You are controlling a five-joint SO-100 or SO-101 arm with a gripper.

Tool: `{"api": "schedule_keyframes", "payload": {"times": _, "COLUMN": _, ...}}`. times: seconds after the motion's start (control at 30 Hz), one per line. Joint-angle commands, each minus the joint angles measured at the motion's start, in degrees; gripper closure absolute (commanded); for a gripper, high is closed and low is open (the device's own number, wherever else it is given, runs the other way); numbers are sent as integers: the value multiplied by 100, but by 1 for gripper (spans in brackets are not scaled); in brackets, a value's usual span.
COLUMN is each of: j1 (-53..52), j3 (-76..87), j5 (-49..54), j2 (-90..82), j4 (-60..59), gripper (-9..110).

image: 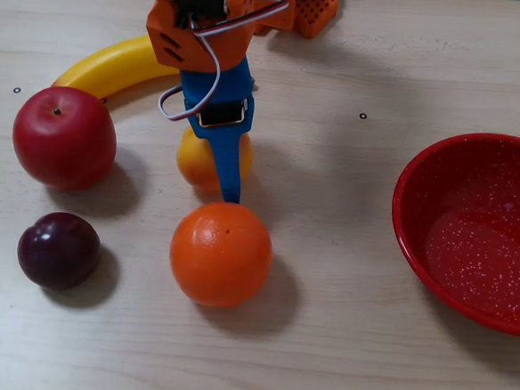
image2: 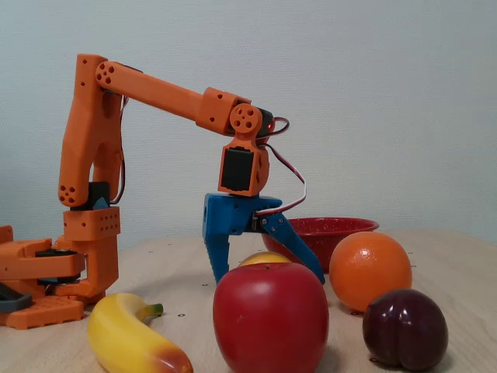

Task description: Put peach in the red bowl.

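Note:
The peach (image: pixel 194 158) lies on the table between the banana and the orange; in the side fixed view only the top of the peach (image2: pixel 264 257) shows behind the apple. My blue gripper (image: pixel 223 157) hangs over it, open. The jaws straddle the peach without touching it, as the gripper (image2: pixel 269 278) shows from the side. One blue finger (image: pixel 230 171) crosses the peach's right half and ends just short of the orange (image: pixel 220 253). The red bowl (image: pixel 476 232) sits empty at the right edge; its rim (image2: pixel 334 225) appears behind the gripper.
A red apple (image: pixel 65 137) and a dark plum (image: pixel 58 250) lie left of the peach, and a banana (image: pixel 117 65) behind it. The arm's orange base (image2: pixel 54 280) stands at the far side. Bare table lies between the orange and the bowl.

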State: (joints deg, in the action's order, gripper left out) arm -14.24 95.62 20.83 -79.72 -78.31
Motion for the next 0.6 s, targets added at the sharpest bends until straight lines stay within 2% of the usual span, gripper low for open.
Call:
{"api": "schedule_keyframes", "payload": {"times": 0.0, "j1": 70, "j3": -589, "j5": 123, "j2": -202, "j4": -114, "gripper": 51}}
{"api": "schedule_keyframes", "payload": {"times": 0.57, "j1": 18, "j3": -642, "j5": 158, "j2": -167, "j4": -105, "gripper": 52}}
